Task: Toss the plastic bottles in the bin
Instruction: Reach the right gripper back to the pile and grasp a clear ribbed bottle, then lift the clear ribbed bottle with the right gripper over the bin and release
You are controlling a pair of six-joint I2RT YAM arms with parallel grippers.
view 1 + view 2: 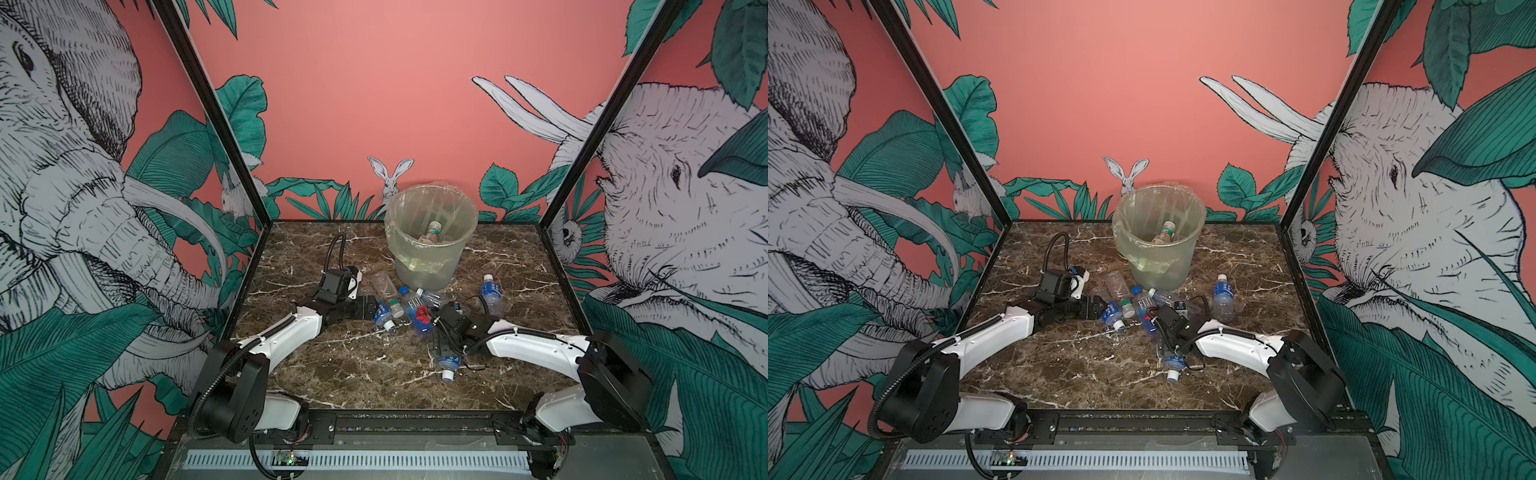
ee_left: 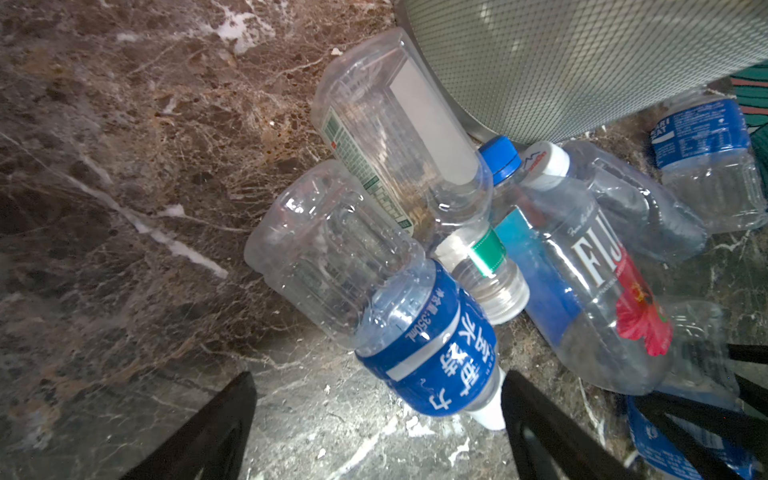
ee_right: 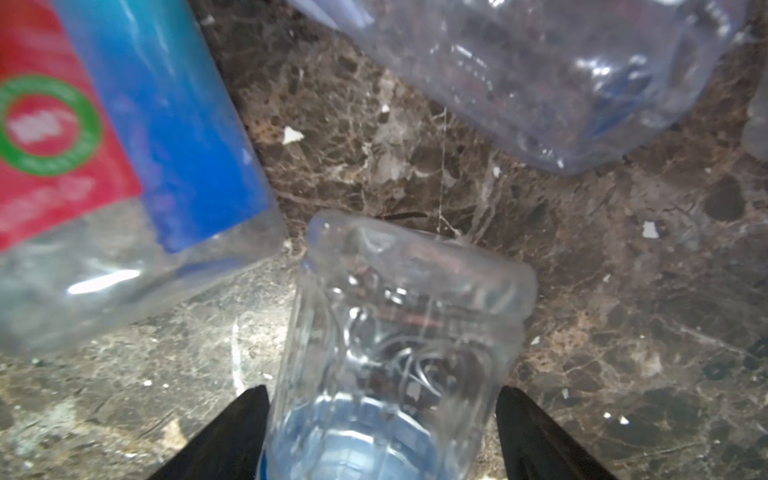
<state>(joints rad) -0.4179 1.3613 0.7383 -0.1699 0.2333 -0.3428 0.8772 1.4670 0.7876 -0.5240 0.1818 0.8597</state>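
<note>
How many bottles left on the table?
6. Before the bin: clear bottle, blue-label bottle, Fiji bottle, dented bottle. Lone bottle at right. Sixth bottle within right gripper. Others may hide.

Six plastic bottles (image 1: 382, 286) are on the bench (image 1: 332, 374). Three of them have blue labels, one has a blue and red label (image 1: 417, 313), one has a white and green label, and one is crumpled with no label showing. One cap is blue and five are white or pale. There is one bin (image 1: 430, 253). At least one more bottle shows inside it, and any others there cannot be counted. There are two arms (image 1: 286, 332), each with two black fingers (image 2: 199, 436).
</note>
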